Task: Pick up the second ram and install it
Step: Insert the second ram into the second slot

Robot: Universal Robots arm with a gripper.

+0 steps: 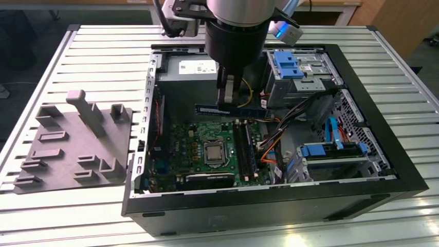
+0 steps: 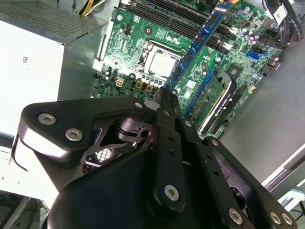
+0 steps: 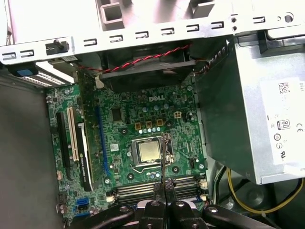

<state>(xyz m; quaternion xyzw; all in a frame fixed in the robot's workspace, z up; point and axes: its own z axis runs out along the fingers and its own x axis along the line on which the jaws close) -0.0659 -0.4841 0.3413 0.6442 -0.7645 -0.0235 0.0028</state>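
Ram (image 1: 233,110) (image 2: 198,43) is in the gripper (image 1: 226,100) (image 2: 164,98), held by its top edge approx mid-length. Jaws pinched onto it, one finger each side of the stick. It's blue-faced w/ dark chips, long edge level, hanging inside the open case (image 1: 274,203) over the green board (image 1: 195,136) (image 2: 143,28), at the board's end nearest the PSU (image 1: 188,64) (image 2: 28,71). Not in a slot. In the exterior view it lies crosswise to the black slots (image 1: 245,149), just past their PSU-side ends. In the second wrist view it runs from the fingertips out across the board, passing beside the CPU (image 2: 164,64).

First wrist view looks down past the gripper (image 3: 165,186): CPU (image 3: 148,151) just beyond the tips, slots (image 3: 138,190) close under them, PSU (image 3: 267,119) off to one side of the board (image 3: 143,109).

CPU (image 1: 214,153) sits mid-board in the exterior view, slots just to its right there.

Grey tray (image 1: 75,149) is outside the case, on the slatted table (image 1: 69,216), at the exterior view's left, well apart from the gripper.
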